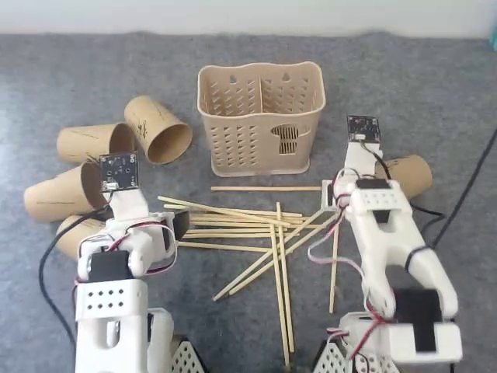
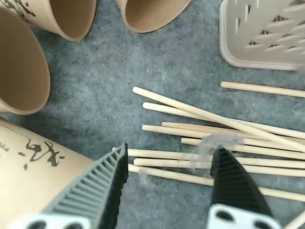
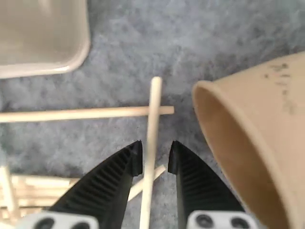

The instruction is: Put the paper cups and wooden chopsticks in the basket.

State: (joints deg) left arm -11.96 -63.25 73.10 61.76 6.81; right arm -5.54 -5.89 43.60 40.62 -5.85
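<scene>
Four paper cups (image 1: 97, 142) down on their sides at far left of the grey carpet (image 1: 435, 93), mouths turned various ways; a fifth cup (image 1: 409, 175) on its side at right, just beside the right arm. Beige slotted basket (image 1: 260, 148) upright at far centre, split into two compartments, apart from cups and sticks alike. Many wooden chopsticks (image 1: 256, 231) strewn loose in the middle between the two arms, near side of the basket, some crossing one another. Left gripper (image 2: 169, 176) low over the left ends of that scatter, fingers spread wide and grasping nothing, nearest cup close beside one finger. Right gripper (image 3: 155, 160) down at the right edge of the scatter, fingers only narrowly parted and straddling a single chopstick (image 3: 153, 109), a sliver of carpet visible on either side of it, so not yet clenched; fifth cup's open mouth right next to it
</scene>
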